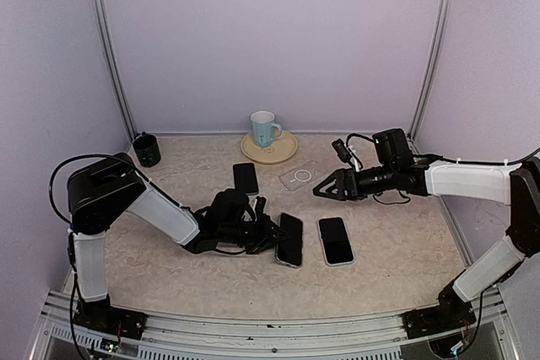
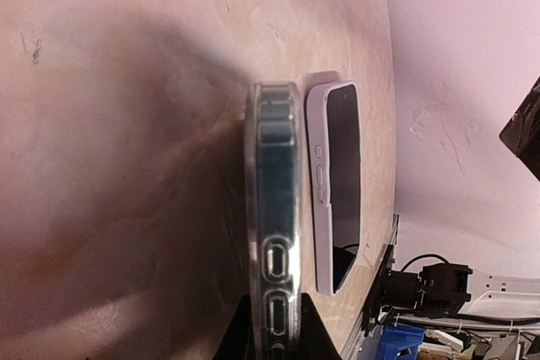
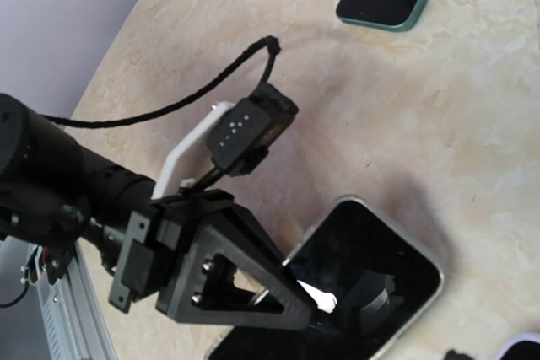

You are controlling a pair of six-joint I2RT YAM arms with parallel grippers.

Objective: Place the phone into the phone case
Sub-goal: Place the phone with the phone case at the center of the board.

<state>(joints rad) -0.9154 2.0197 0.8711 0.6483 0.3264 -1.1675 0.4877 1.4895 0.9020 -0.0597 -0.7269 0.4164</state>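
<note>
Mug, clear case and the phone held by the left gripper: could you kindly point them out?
mug [image 1: 264, 128], top view, its body.
clear case [image 1: 300, 177], top view, its centre ring.
held phone [image 1: 290, 239], top view, middle of its dark face.

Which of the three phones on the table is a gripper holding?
The middle phone, in a clear case, pinched by the left gripper; the teal-edged phone and white-edged phone lie free.
</note>
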